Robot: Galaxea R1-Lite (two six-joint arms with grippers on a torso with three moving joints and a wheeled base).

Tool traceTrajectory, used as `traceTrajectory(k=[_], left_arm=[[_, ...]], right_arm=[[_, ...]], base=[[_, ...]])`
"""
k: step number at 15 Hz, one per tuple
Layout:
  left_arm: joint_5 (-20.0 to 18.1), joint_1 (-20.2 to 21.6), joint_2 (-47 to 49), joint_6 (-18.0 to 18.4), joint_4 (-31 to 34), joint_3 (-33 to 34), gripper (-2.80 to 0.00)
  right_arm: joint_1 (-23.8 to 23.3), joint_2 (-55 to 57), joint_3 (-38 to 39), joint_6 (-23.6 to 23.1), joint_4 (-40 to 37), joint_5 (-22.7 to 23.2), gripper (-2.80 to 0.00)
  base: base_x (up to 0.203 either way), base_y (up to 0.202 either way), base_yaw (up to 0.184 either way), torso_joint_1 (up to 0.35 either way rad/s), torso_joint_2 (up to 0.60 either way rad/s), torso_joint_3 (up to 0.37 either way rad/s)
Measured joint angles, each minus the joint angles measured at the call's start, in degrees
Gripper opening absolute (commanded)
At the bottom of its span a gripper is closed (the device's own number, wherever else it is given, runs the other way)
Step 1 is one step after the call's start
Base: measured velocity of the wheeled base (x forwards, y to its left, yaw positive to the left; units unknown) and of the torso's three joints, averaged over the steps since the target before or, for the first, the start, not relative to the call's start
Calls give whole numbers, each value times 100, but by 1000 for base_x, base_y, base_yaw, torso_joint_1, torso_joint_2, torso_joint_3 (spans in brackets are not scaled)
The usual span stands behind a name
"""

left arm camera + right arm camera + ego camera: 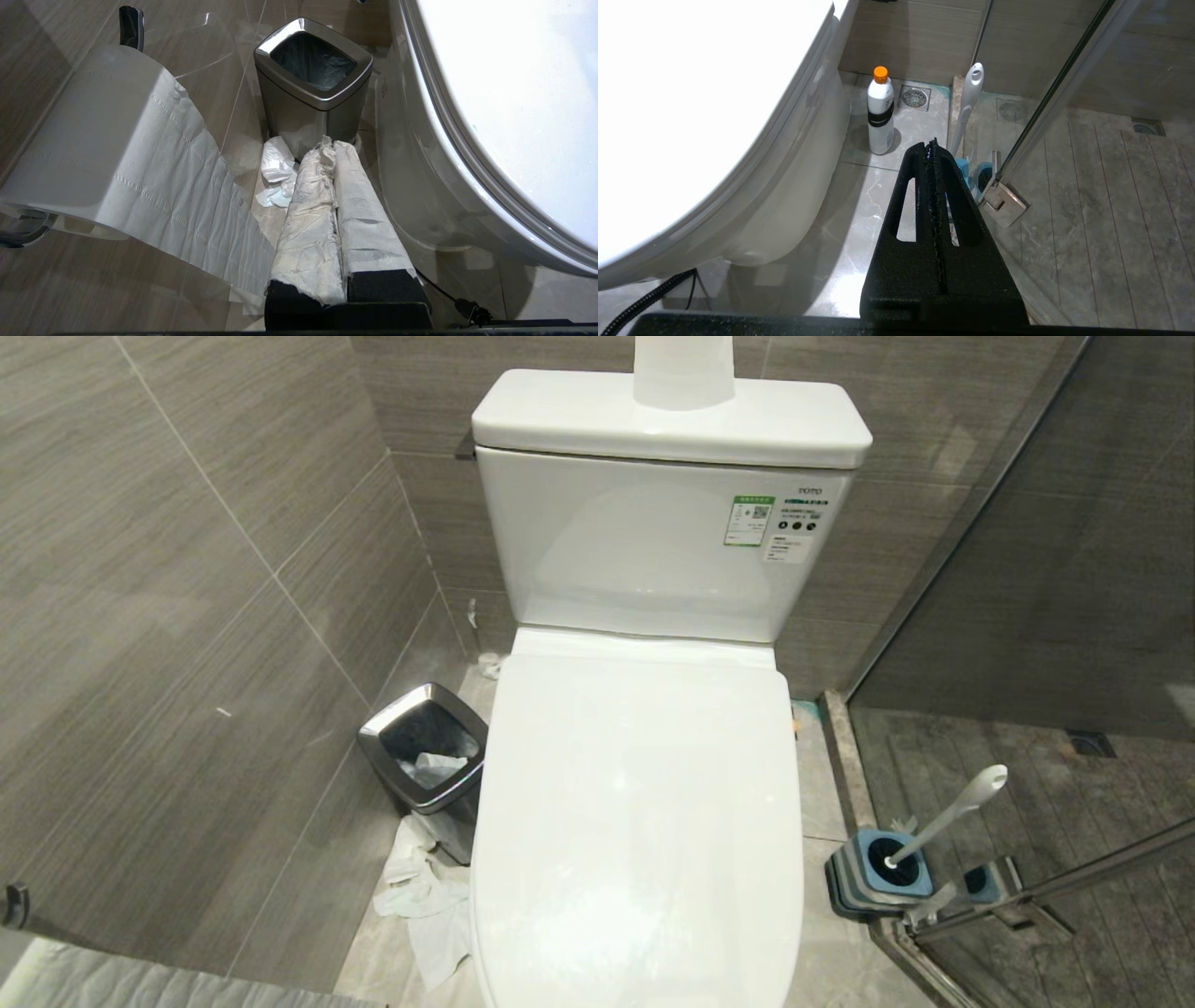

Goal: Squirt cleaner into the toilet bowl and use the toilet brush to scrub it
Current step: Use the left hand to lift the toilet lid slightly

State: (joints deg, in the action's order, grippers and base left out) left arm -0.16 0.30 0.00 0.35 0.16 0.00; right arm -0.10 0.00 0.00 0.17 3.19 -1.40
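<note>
Lid down on the toilet bowl (644, 821), nothing of its inside on show. Toilet brush (943, 817) upright in its blue holder (882, 873) on the floor to the bowl's right — white bottle (880, 114) nearby. Left gripper (334, 149), paper-wrapped, pressed closed, empty; right gripper (932, 147) likewise closed — holding nothing.

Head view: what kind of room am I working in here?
A small tiled bathroom, likely a hotel's: a white toilet with its lid down, a toilet brush in its holder beside a glass shower partition.
</note>
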Motion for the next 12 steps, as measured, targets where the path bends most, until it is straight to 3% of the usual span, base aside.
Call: traceTrajectory(k=[12], left_arm=[[-16, 2, 0, 149, -10, -2, -280]], right_arm=[[0, 0, 0, 1, 1, 1, -280]], base=[[0, 0, 0, 0, 0, 0]])
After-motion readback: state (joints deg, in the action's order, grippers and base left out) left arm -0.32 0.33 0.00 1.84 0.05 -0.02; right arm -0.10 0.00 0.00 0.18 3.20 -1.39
